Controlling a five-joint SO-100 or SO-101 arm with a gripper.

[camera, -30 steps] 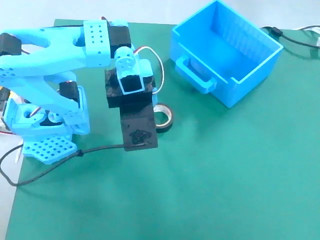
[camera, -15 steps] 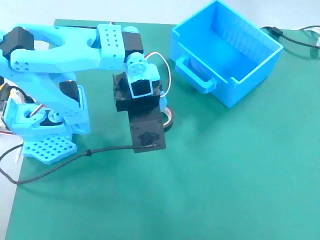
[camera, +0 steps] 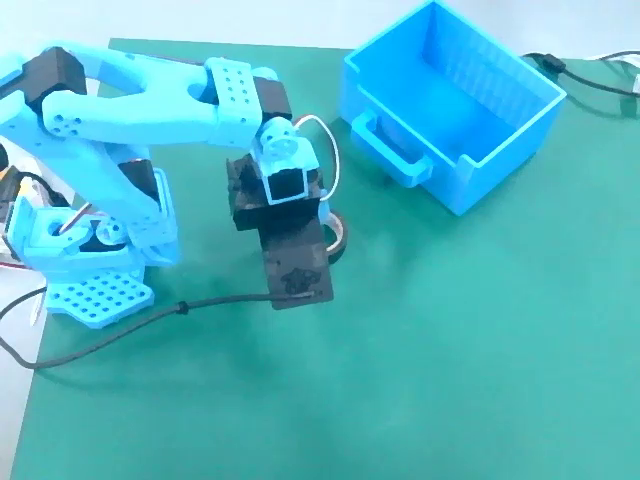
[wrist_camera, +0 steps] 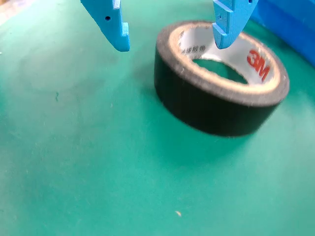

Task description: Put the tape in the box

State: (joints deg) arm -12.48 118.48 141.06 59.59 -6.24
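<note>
Black glossy tape [wrist_camera: 216,101], ring-shaped with a pale inner core printed with red lettering, lying flat on the green mat of the table [camera: 450,350]. Tool [wrist_camera: 172,42]: two light-blue plastic fingers with flat stepped tips, spread apart and holding nothing; in the wrist view the right-hand finger hangs over the roll's core opening, the left-hand finger clear of the roll's outer wall. In the fixed view the roll [camera: 339,237] peeks out just right of the arm's black block. Box [camera: 450,105]: bright blue rectangular plastic bin, ribbed inner walls, loop handle on the side facing the tool, well apart to the upper right. Bare mat between and below.
</note>
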